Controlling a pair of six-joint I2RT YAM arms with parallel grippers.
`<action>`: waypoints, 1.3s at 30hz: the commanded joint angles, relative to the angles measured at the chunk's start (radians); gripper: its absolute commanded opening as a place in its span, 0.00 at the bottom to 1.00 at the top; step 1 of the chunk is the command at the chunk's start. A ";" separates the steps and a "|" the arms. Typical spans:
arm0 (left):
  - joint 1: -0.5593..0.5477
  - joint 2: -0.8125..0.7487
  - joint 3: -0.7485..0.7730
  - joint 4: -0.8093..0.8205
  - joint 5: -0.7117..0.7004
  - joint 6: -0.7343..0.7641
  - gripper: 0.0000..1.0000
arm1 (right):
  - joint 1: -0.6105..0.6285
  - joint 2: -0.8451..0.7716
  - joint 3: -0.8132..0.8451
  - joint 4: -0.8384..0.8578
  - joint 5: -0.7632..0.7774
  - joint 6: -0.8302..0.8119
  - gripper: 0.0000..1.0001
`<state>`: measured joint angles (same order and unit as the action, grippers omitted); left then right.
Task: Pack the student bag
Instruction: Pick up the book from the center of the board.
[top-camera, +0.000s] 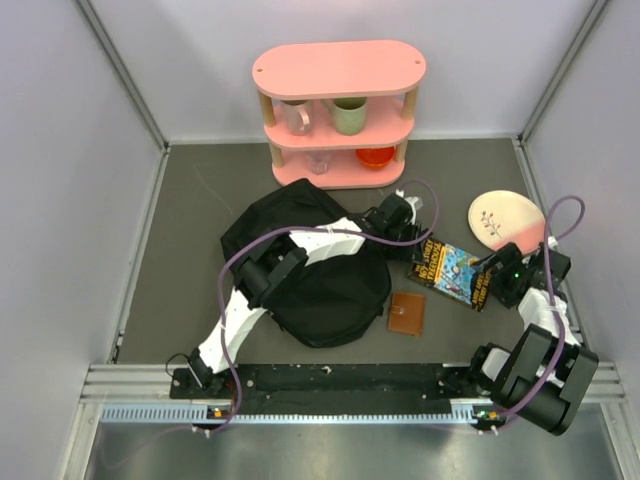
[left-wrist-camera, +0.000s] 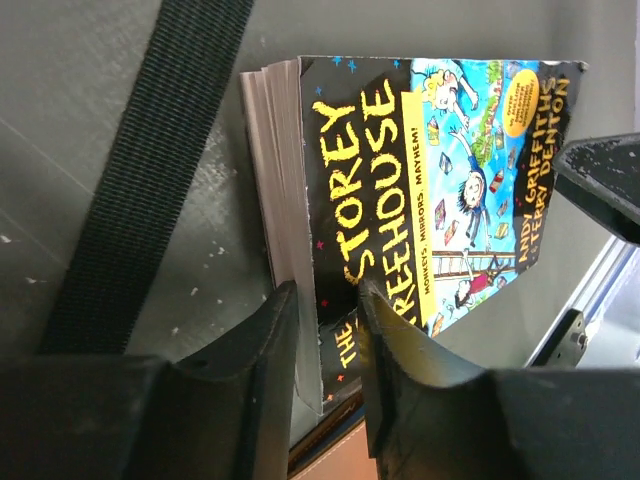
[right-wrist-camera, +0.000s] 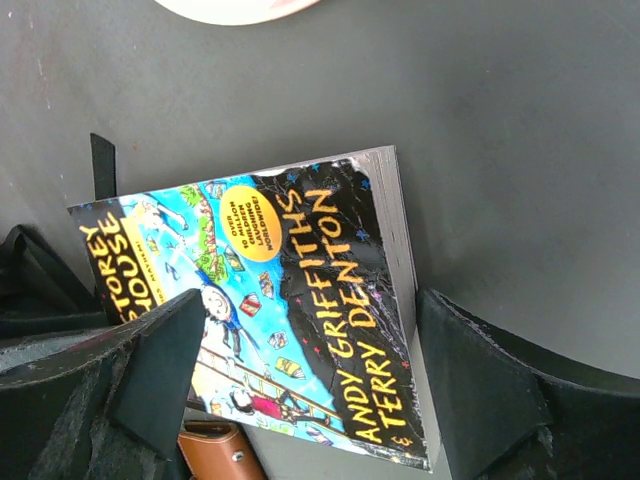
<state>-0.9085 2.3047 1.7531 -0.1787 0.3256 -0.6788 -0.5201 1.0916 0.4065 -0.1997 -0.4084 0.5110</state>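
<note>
Nearest the arm bases, a small brown leather wallet (top-camera: 406, 313) lies flat on the grey desk (top-camera: 200, 220), just on the near-left side of the glossy paperback book (top-camera: 450, 272).

The left fingers (left-wrist-camera: 283, 330) are drawn narrow and pinch the book's near corner, one on the page block and one on the cover. This looks like a grip meant to lift or steady the book for packing. The right fingers (right-wrist-camera: 470, 380) stand wide apart, straddling the book's opposite end, one on the cover and one against the page block. I judge they are placed to take or support that end.

The cover reads "STOREY TREEHOUSE", with "THE" partly hidden and "MONKEYS! MIRRORS! MAYHEM!" in a yellow band. The authors are "ANDY GRIFFITHS & TERRY DENTON". A yellow badge begins "OVER 10 MILLION"; the rest is too small to read.

Left of the book, the large black fabric backpack (top-camera: 330, 300) lies slumped under the left arm. A black webbing strap (left-wrist-camera: 150, 170) trails close beside the book. I cannot tell whether its zip is open.

Beyond the book to the right sits a pale pink round plate (top-camera: 505, 218). Farther back and to the left stands a pink three-tier shelf (top-camera: 340, 68) holding mugs.
</note>
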 joint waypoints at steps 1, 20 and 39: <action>-0.038 -0.079 -0.001 0.145 0.101 -0.018 0.29 | 0.023 -0.004 -0.028 -0.058 -0.133 0.006 0.84; -0.036 -0.233 -0.023 0.062 0.038 0.065 0.00 | 0.023 0.010 -0.031 -0.038 -0.253 0.011 0.84; 0.011 -0.725 -0.417 -0.025 -0.206 0.019 0.00 | 0.173 0.013 -0.063 0.149 -0.457 0.112 0.99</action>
<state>-0.9127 1.6993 1.3457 -0.2626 0.1669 -0.6338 -0.3531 1.0943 0.3733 -0.1417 -0.7982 0.5980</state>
